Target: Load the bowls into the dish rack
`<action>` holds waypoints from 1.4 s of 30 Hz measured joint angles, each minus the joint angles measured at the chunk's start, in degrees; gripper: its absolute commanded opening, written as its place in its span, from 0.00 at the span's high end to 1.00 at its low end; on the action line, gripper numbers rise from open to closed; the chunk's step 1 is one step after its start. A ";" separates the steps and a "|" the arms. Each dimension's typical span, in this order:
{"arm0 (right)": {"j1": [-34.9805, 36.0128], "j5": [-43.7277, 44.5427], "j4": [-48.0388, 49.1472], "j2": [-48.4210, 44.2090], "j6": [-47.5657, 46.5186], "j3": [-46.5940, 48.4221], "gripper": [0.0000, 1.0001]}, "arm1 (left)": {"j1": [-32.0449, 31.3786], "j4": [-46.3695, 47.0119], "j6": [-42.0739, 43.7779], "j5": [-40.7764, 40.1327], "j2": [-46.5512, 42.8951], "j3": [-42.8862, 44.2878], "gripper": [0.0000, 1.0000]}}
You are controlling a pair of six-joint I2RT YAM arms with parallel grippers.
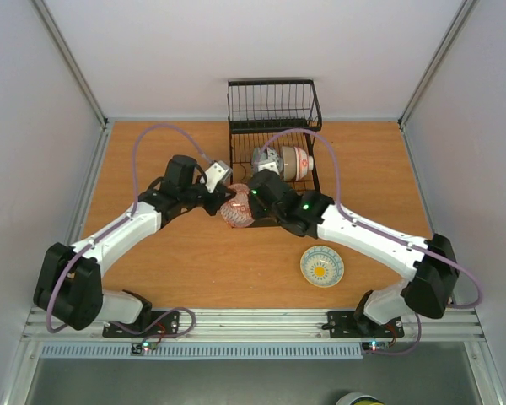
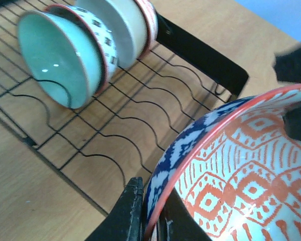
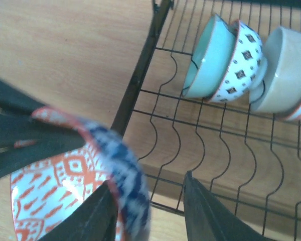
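Gripping now: the left gripper [image 2: 151, 217] is pinched tight on the rim of the orange-patterned bowl [image 2: 241, 181], bottom centre of the left wrist view.
Right gripper [image 3: 148, 201]: its jaws are parted, with the bowl's blurred navy rim between them and closer to one finger. It doesn't look clamped.
Bowl position: in the air and tilted, at the lower-left corner of the dish rack [image 2: 200, 57] in the top view.
Rack: a teal-lined bowl [image 2: 55, 55], a diamond-patterned bowl, a cream bowl [image 2: 125, 25] and a red-rimmed bowl stand on edge side by side, upper left of the left wrist view. The dividers nearer the camera are free.
Waiting: a yellow-centred bowl [image 1: 321, 267] sits on the table [image 1: 194, 261], lower right of centre.
Doing it well: this looks like a hand-off. The right fingers should clear the rim fully before the left arm moves. Then lift the bowl over the black edge bar, tip it on edge and seat it in a free divider without nudging the standing bowls.
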 measured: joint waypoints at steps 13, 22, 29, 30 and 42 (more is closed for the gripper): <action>-8.90 -27.82 13.33 -5.95 1.73 -11.72 0.17 | -0.50 0.87 3.04 3.52 -1.90 -2.73 0.99; -10.60 -42.05 24.55 -10.23 5.20 -23.30 0.15 | 2.16 1.31 2.64 8.35 -1.90 -2.84 0.99; -11.19 -46.62 34.05 -13.57 7.04 -28.79 0.15 | 4.57 2.73 0.42 16.74 -1.88 -2.84 1.00; -11.21 -47.08 35.23 -13.70 7.21 -29.00 0.16 | 4.66 3.15 -0.02 18.16 -1.86 -2.84 1.00; -11.65 -49.46 42.84 -13.81 11.37 -29.66 0.47 | 5.25 7.17 -1.55 24.24 -1.07 -3.17 1.00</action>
